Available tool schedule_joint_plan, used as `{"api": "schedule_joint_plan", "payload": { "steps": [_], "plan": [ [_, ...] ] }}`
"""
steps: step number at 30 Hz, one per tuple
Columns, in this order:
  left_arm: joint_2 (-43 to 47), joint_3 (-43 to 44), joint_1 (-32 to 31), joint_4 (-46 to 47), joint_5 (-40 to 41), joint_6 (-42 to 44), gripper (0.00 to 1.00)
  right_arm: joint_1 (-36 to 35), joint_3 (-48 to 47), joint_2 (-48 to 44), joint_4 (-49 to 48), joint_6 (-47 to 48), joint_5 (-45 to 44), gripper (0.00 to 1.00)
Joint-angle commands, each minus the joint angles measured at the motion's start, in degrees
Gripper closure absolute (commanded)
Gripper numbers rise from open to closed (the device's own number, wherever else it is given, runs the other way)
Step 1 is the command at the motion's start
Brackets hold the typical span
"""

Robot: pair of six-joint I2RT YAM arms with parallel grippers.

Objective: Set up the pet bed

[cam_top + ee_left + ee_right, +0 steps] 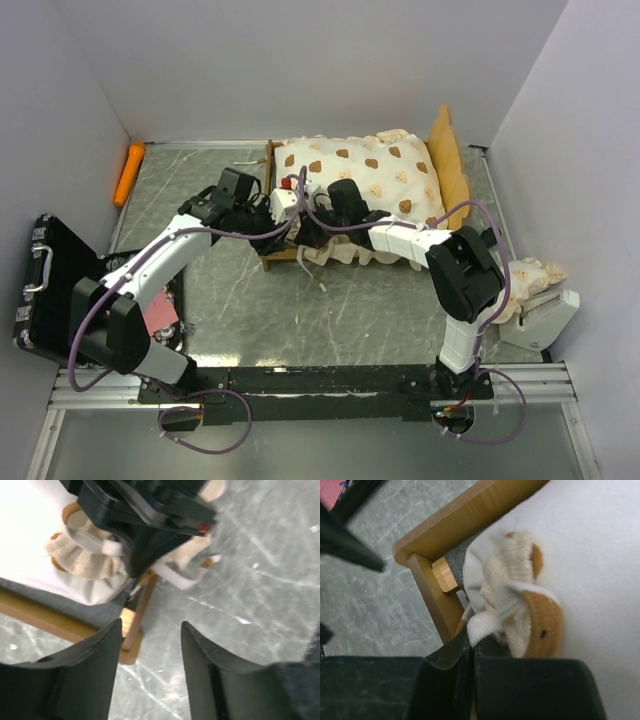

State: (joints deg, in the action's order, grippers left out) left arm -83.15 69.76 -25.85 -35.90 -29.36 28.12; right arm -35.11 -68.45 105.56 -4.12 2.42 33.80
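Grey marble table (300, 300) | left gripper (151, 627) apart | right gripper (472, 652) clamping cream bear-print mattress ruffle (505, 595) | imo tuck inside wooden frame (455, 515)

Top external looks down over the whole pet bed (380, 170); both wrist cameras sit close, sharing its foot-end corner.

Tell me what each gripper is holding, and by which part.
The left gripper is open, holding nothing. The right gripper is shut on the mattress, pinching its ruffled edge by a corner of the bed frame.
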Motion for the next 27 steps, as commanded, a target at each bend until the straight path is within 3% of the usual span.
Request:
{"api": "schedule_joint_plan", "payload": {
  "steps": [1, 6, 10, 14, 20, 27],
  "plan": [
    [-2.80, -1.46, 0.18, 0.39, 3.52, 7.12, 0.41, -1.89, -3.54, -0.53, 3.24, 1.10, 0.04, 1.00],
    [-3.94, -2.61, 0.18, 1.97, -0.25, 9.85, 0.37, -1.98, -3.80, -2.20, 0.78, -1.53, 0.04, 1.00],
    [-6.48, -1.21, 0.18, 2.59, -2.01, 10.29, 0.42, -1.98, -7.66, -0.89, 3.76, -1.19, -1.37, 1.00],
    [-9.57, 1.34, 0.44, 2.68, -2.54, 8.01, 0.58, -1.98, -9.16, 0.00, 6.75, -0.66, -2.42, 0.73],
    [-8.43, 2.49, 1.76, 2.85, -5.96, 7.13, 0.59, -2.06, -7.23, -5.53, 7.54, -0.04, -2.87, 0.61],
    [-7.99, 2.23, 2.55, 1.89, -6.58, 7.04, 0.55, -2.15, -4.77, -13.35, 7.02, -1.45, 0.30, 0.38]
  ]
}}
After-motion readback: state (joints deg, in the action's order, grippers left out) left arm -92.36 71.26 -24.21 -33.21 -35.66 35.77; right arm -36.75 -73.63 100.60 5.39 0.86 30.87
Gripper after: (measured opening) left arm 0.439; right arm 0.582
